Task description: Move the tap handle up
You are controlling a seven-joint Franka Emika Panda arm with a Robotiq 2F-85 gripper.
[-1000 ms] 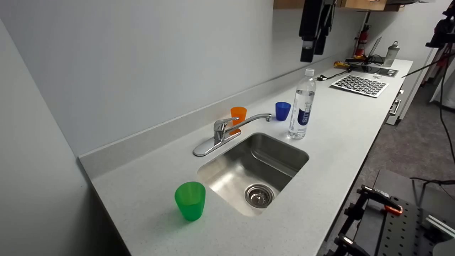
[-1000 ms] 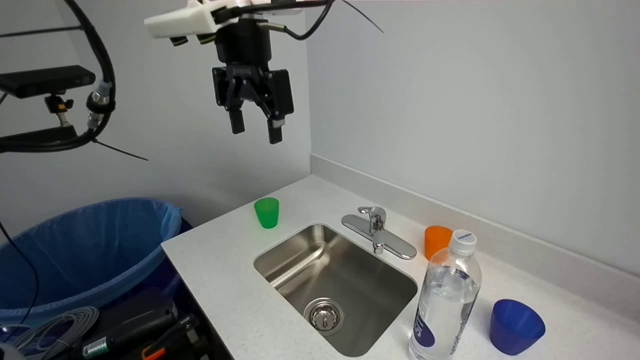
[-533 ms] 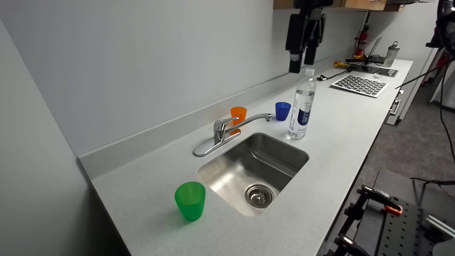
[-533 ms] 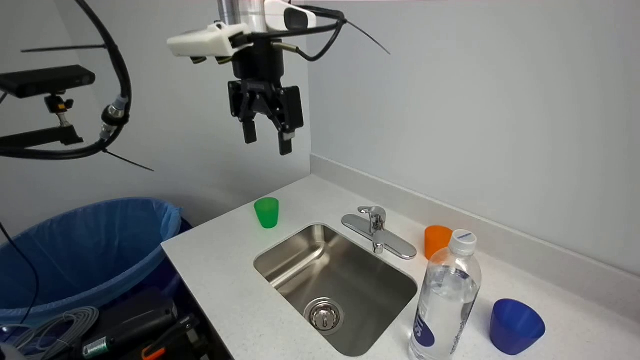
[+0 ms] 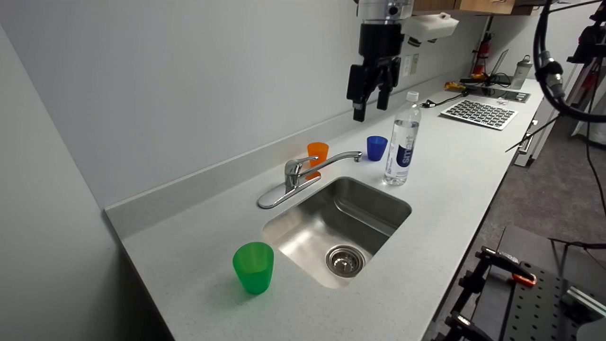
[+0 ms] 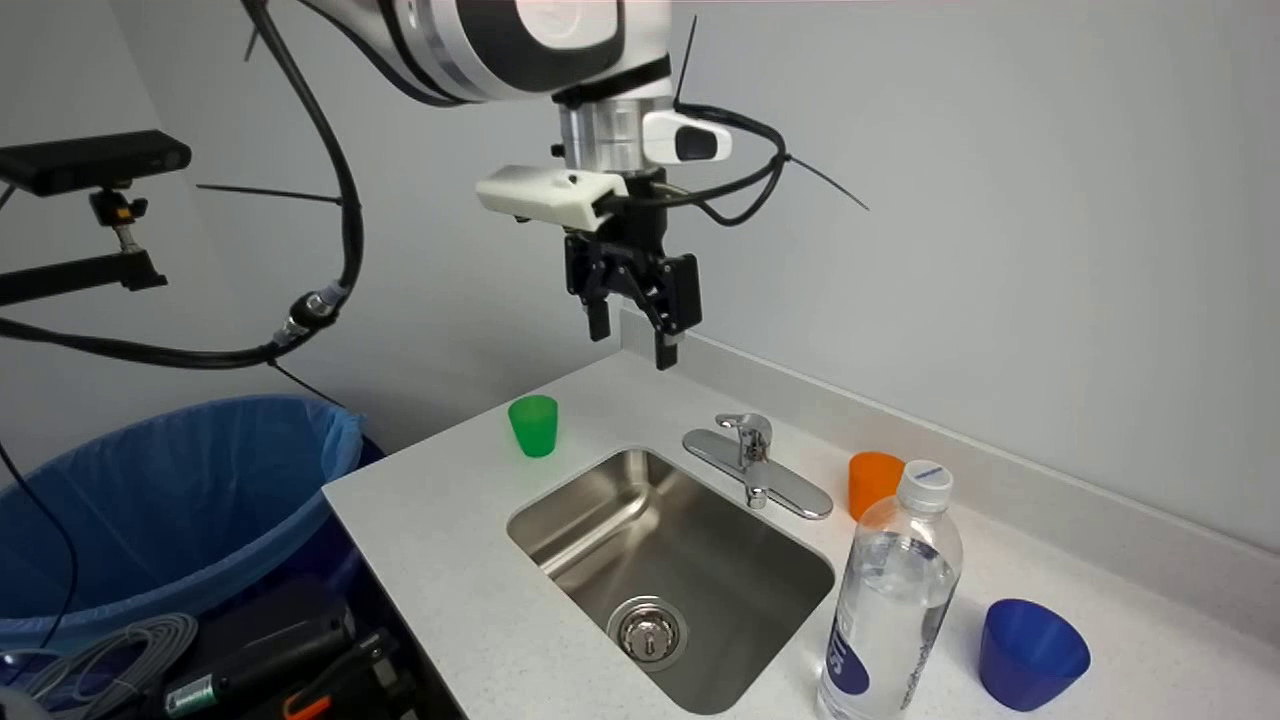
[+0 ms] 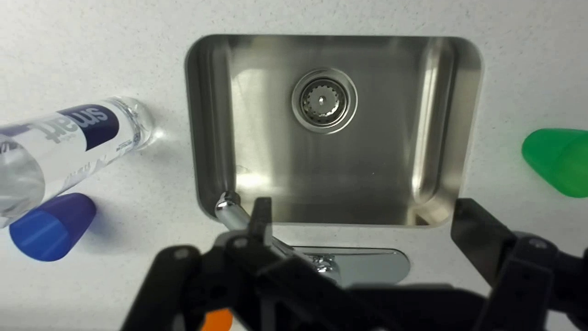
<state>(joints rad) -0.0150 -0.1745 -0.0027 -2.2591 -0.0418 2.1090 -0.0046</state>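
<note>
The tap handle (image 5: 307, 159) is a short chrome lever on top of the small faucet body (image 5: 290, 175). It also shows in an exterior view (image 6: 732, 420). The longer chrome spout (image 5: 331, 161) reaches out over the sink. My gripper (image 5: 370, 110) is open and empty, pointing down, high above the counter and apart from the faucet; it also shows in an exterior view (image 6: 633, 342). In the wrist view, the fingers (image 7: 363, 211) are spread wide; the spout (image 7: 233, 217) and part of the faucet base (image 7: 376, 266) show, while the gripper hides the handle.
A steel sink (image 5: 279, 227) lies in front of the faucet. An orange cup (image 5: 318, 150) stands close behind the spout. A tall water bottle (image 5: 402, 147) and a blue cup (image 5: 376, 148) stand beyond the sink. A green cup (image 5: 253, 267) stands on the opposite side. A wall rises behind.
My gripper has moved down and closer to the faucet, leftward in one view and rightward in another. It stays open. The tap handle, cups and bottle have not moved.
</note>
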